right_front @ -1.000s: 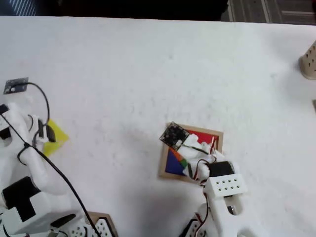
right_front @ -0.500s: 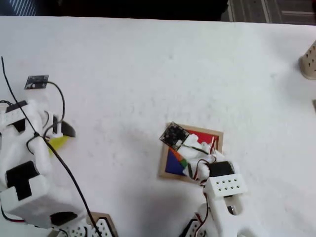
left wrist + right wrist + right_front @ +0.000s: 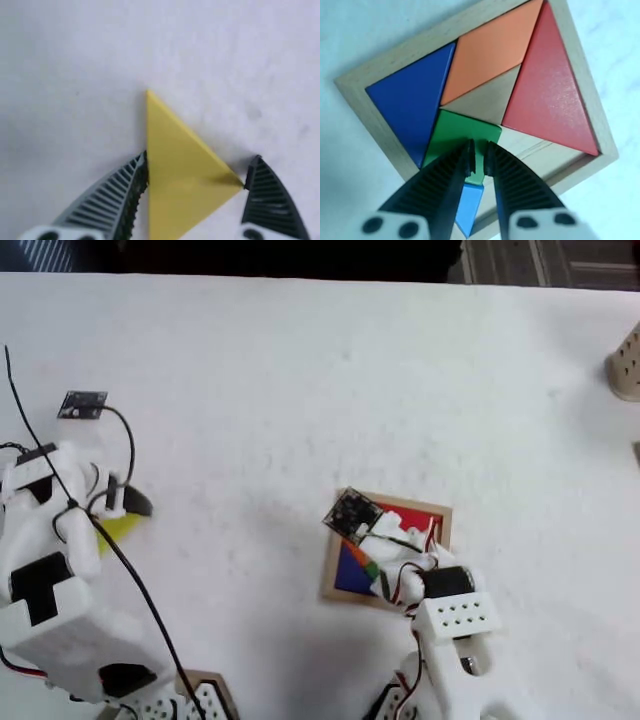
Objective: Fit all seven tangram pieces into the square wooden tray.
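So the white surface (image 3: pixel 300 370) is mostly bare. The left arm (image 3: pixel 45 570) is reaching down at the far left and the right arm (image 3: pixel 455 615) is leaning over the wooden tray (image 3: pixel 327 575).

The bit that matters is the yellow triangle (image 3: pixel 118 528). It's flat on the surface, well apart from the tray, and right under the left arm, so that arm is obviously the nearer one. From the triangle, the tray is off toward the right arm's side.

The high view gives you that gap, but the arm hides most of the triangle. The left wrist view fills that in. The left pincer (image 3: pixel 197 165) is released and straddles the triangle (image 3: pixel 182 175), one jaw along a straight edge and the other just beside the opposite corner.

The right wrist view shows what's in the tray (image 3: pixel 410 54), which the high view mostly hides:
- a red triangle (image 3: pixel 547 95)
- a dark blue triangle (image 3: pixel 412 100)
- an orange piece (image 3: pixel 490 50)
- a green piece (image 3: pixel 465 132)
- a light blue piece (image 3: pixel 467 202)

There are also wood-coloured patches between them. The right pincer (image 3: pixel 477 150) is squeezed nearly closed over the green piece, and I can't tell if it's actually pinching anything.
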`<state>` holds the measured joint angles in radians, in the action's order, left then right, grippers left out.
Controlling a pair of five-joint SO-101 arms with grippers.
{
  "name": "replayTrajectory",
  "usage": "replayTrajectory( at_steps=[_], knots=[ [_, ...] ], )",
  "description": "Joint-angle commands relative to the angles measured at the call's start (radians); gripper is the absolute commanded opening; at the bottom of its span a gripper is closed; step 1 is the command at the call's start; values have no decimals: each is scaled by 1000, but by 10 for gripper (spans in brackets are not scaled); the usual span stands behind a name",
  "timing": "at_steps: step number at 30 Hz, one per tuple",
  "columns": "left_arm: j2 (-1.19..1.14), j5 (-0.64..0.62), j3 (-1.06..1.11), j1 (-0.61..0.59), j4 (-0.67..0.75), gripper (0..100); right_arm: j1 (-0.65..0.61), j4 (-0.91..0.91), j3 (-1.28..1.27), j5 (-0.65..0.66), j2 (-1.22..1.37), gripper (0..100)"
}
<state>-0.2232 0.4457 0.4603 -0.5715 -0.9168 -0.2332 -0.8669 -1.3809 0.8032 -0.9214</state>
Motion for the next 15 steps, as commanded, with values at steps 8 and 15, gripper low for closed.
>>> replayTrajectory(
  at_steps=[8,15],
  knots=[
    [-1,186,-21,50,-35,63,-4,-13,0,9,4,45],
    [-1,187,-15,47,-54,57,-4,-13,0,6,4,45]
  ],
)
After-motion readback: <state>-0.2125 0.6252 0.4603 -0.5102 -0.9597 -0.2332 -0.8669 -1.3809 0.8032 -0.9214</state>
